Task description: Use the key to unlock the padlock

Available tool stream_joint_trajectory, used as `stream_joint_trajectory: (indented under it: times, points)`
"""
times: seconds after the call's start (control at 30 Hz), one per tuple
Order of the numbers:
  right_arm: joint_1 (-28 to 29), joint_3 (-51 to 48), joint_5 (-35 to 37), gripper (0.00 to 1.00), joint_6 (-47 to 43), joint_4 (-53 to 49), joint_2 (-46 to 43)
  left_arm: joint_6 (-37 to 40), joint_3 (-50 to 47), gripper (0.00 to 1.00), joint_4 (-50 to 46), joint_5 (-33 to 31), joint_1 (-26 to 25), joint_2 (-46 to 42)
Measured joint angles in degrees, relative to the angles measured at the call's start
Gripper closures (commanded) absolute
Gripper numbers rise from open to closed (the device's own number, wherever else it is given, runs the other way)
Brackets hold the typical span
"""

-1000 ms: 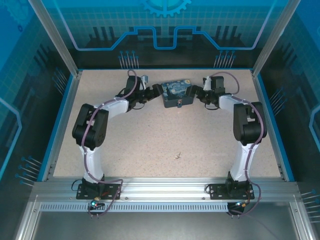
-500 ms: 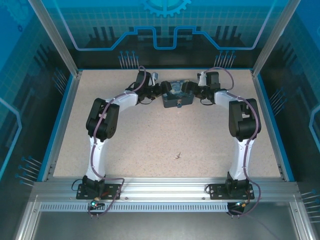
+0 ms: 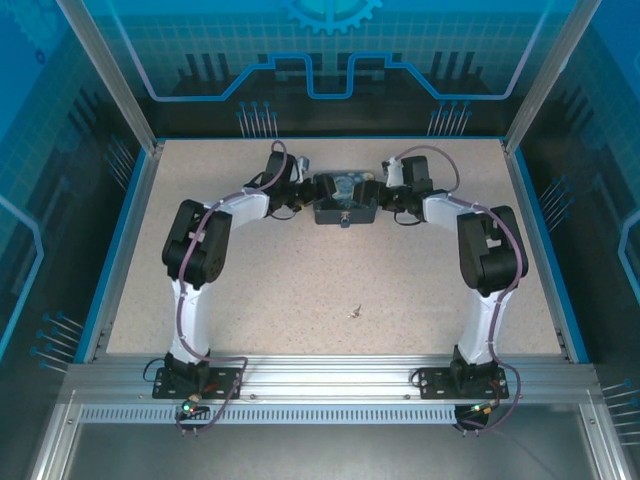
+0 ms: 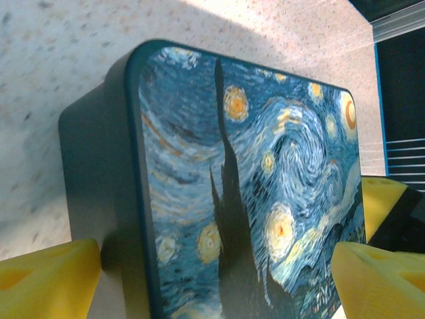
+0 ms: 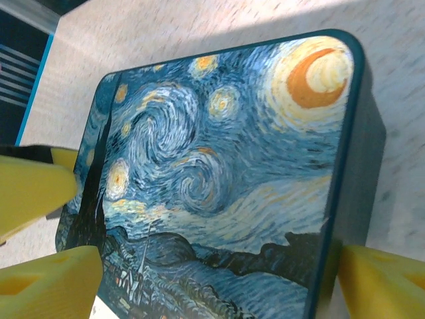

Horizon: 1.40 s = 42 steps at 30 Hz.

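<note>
The dark blue starry-night tin (image 3: 342, 193) lies at the back middle of the table. My left gripper (image 3: 312, 190) straddles its left end and my right gripper (image 3: 374, 193) its right end. In both wrist views the yellow fingers (image 4: 50, 279) (image 5: 382, 282) press against the tin's side walls (image 4: 86, 173) (image 5: 362, 166). The tiny padlock (image 3: 345, 217) hangs at the tin's near wall, small and hard to make out. The tiny silvery key (image 3: 354, 313) lies alone on the table, well in front of both grippers.
A blue rim (image 3: 118, 250) and clear enclosure walls bound the speckled table (image 3: 300, 270). The left gripper's yellow finger (image 5: 33, 189) shows in the right wrist view at the tin's far end.
Both grippers have closed in over the ends of the tin. The tin has shifted a little to the left and toward the arms. The key has not moved.
</note>
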Motion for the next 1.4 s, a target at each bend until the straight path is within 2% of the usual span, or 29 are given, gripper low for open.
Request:
stream_joint_trajectory:
  times: [0.33, 0.57, 0.77, 0.97, 1.03, 1.23, 1.4]
  points:
    - [9.2, -14.3, 2.2, 0.07, 1.2, 0.3, -11.8, 0.9, -17.0, 0.09, -0.6, -3.1, 0.2, -13.5]
    - [15.7, -22.1, 3.2, 0.06, 3.8, 1.4, -18.3, 1.1, -21.2, 0.04, -1.2, -5.6, 0.2, -18.4]
    - [17.4, -24.3, 4.4, 0.02, 4.1, 0.7, -20.7, 2.1, -22.3, 0.01, -2.9, -7.6, -0.4, -22.6]
    - [17.2, -24.2, 9.9, 0.0, 2.1, -6.7, -28.1, 2.6, -23.2, 0.01, -5.8, -8.3, 1.3, -27.9]
    - [17.0, -24.0, 12.1, 0.02, 1.5, -9.9, -30.3, 3.5, -23.4, 0.01, -6.8, -9.2, 2.6, -29.3]
    - [17.7, -23.4, 17.0, 0.18, 3.5, -22.6, -37.6, 6.1, -27.7, 0.01, -9.2, -12.7, 4.6, -40.6]
    - [25.5, -23.7, 22.1, 0.29, 10.6, -31.8, -39.2, 8.2, -29.1, 0.01, -10.0, -14.1, 4.6, -50.7]
